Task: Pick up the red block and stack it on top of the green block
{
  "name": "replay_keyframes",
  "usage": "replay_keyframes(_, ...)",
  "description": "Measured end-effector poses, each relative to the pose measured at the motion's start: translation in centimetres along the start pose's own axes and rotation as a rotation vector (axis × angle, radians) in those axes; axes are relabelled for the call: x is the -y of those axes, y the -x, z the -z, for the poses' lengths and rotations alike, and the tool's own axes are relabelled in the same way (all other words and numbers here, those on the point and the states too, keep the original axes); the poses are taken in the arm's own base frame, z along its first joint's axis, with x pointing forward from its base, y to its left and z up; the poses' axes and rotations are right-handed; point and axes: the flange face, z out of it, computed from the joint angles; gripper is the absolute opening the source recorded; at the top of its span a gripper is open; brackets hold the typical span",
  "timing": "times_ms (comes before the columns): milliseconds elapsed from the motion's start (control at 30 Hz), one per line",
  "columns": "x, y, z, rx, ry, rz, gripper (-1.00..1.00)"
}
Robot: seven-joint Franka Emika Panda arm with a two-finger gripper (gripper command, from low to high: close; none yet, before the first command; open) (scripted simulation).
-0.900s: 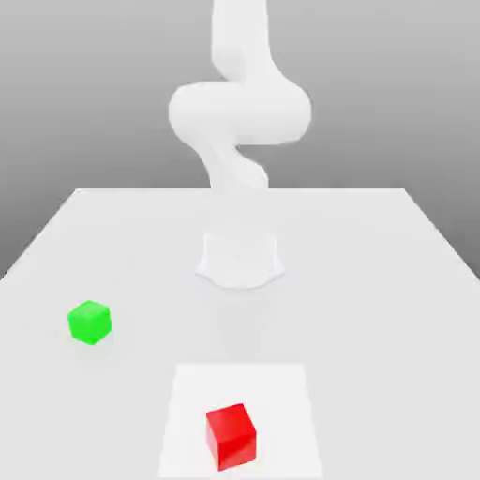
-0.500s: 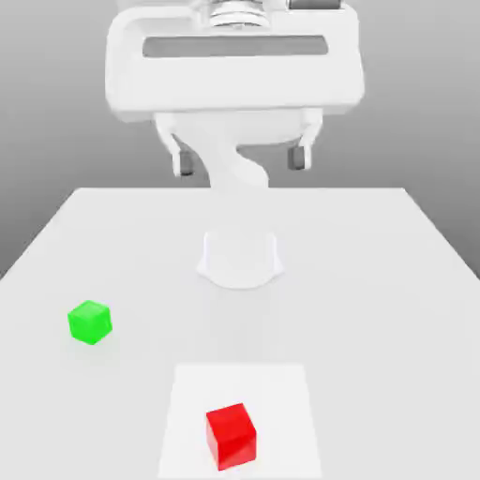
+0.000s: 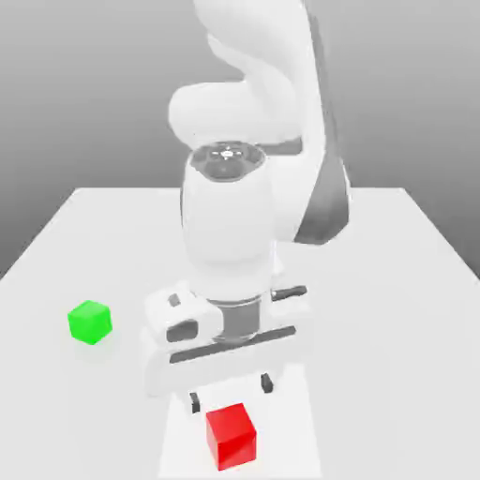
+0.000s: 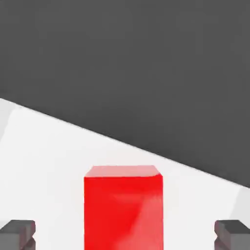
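Pincer (image 3: 231,394) spread wide above red block (image 3: 231,436).

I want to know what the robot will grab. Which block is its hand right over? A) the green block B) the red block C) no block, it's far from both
B: the gripper hangs with jaws open just above the red block, while the green block sits apart at the exterior view's left.

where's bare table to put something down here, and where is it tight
Bare table stretches across the exterior view's right, and behind the green block toward the far edge. It is tight at the near middle, where the open gripper hangs just above the red block.
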Motion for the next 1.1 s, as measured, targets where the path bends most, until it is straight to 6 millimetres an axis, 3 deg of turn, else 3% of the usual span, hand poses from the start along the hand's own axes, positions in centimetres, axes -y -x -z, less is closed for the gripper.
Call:
replay_keyframes(33, 0.0, 0.0, -1.3, 0.001, 0.001, 0.0, 0.0)
replay_keyframes(67, -0.1, 0.1, -2.5, 0.002, 0.001, 0.0, -1.0)
replay_keyframes(300, -0.1, 0.2, -2.8, 0.003, 0.002, 0.0, -1.0)
replay_keyframes(467, -0.3, 0.1, 2.5, 0.003, 0.002, -0.004, -1.0)
replay_keyframes(533, -4.8, -0.3, 4.1, -0.006, 0.017, -0.093, -1.0)
replay_keyframes(567, -7.9, -0.4, 4.8, -0.01, 0.025, -0.159, -1.0)
replay_keyframes(600, -12.3, -0.4, 5.4, -0.013, 0.033, -0.254, -1.0)
replay_keyframes(633, -15.1, 0.1, 5.9, -0.014, 0.038, -0.314, -1.0)
replay_keyframes(700, -20.7, 1.8, 6.6, -0.014, 0.044, -0.445, -1.0)
replay_keyframes(833, -27.9, 6.8, 7.3, -0.008, 0.036, -0.645, -1.0)
replay_keyframes(933, -32.2, 11.4, 7.1, 0.001, 0.012, -0.811, -1.0)
replay_keyframes(1100, -33.2, 12.4, 5.1, 0.003, -0.012, -0.857, -1.0)
